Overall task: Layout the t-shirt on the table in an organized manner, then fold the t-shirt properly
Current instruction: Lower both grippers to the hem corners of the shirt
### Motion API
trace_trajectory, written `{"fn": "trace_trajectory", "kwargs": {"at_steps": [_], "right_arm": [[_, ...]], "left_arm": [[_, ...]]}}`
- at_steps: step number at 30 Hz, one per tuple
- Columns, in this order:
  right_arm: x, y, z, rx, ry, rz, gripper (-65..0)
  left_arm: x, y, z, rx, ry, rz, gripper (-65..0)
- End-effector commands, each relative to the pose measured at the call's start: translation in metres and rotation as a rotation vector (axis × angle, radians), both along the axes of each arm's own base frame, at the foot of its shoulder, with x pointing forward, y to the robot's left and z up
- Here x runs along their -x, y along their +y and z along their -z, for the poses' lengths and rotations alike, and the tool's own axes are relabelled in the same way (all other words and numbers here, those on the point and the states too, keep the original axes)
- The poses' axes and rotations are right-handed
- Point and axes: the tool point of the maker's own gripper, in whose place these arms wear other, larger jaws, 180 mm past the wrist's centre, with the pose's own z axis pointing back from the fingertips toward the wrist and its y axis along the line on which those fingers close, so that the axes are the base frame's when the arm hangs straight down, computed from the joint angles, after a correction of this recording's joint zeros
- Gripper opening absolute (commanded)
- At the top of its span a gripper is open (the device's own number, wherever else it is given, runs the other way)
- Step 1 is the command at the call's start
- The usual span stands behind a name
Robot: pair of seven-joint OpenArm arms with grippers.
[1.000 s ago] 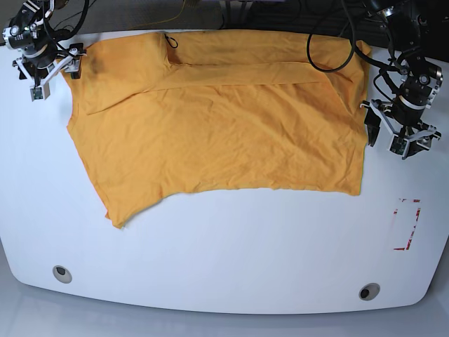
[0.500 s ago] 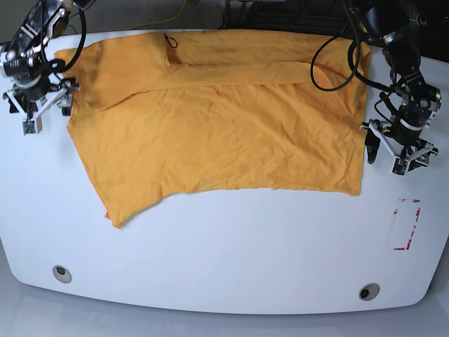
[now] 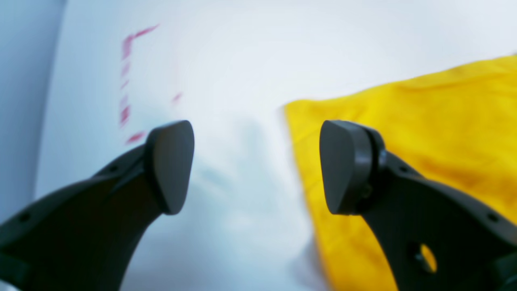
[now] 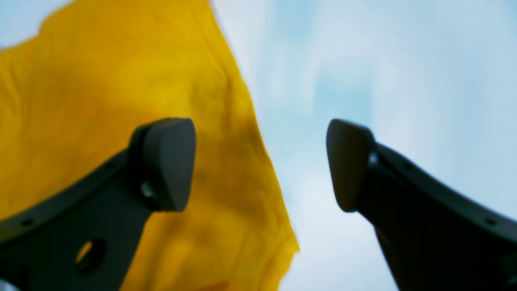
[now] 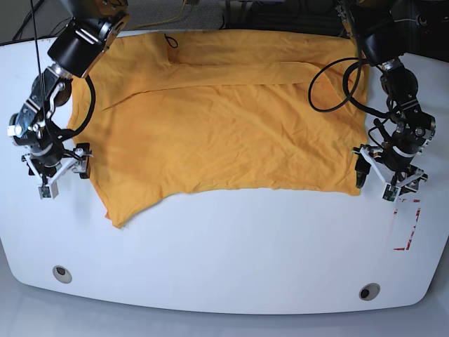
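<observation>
The orange-yellow t-shirt lies spread across the back half of the white table, with its upper part folded over in a band. Beside the shirt's front right corner hangs my left gripper, open. In the left wrist view this left gripper straddles the edge of the t-shirt, one finger above cloth and one above bare table. My right gripper is open at the shirt's left edge. In the right wrist view the right gripper spans the border of the t-shirt, holding nothing.
A red tape rectangle marks the table just in front of the left gripper, also seen as a red tape outline. Two grey grommets sit near the front edge. Black cables loop over the shirt's back right.
Both arms have come forward along the shirt's sides, the right gripper from the back left corner and the left gripper to the front right corner. Both stayed open. The shirt has hardly shifted.
</observation>
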Motion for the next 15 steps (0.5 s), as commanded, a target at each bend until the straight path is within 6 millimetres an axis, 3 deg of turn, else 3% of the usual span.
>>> {"fn": "trace_trajectory", "kwargs": {"at_steps": [1,8,15], "right_arm": [[-0.031,-0.004,-0.02,-0.02,-0.077,-0.022,-16.4],[-0.072,0.011,-0.008,-0.16,-0.115,-0.036,-16.5],[-0.098,0.011,0.001,-0.274,-0.145,-0.012,-16.5]], "left_arm": [[-0.01,-0.002,-0.017,-0.005,-0.055,0.019,-19.1],[-0.011,-0.007,-0.016,-0.008,-0.052,0.035,-19.1],[-0.008,-0.005,-0.014,-0.009,-0.046,0.032,-19.1]]}}
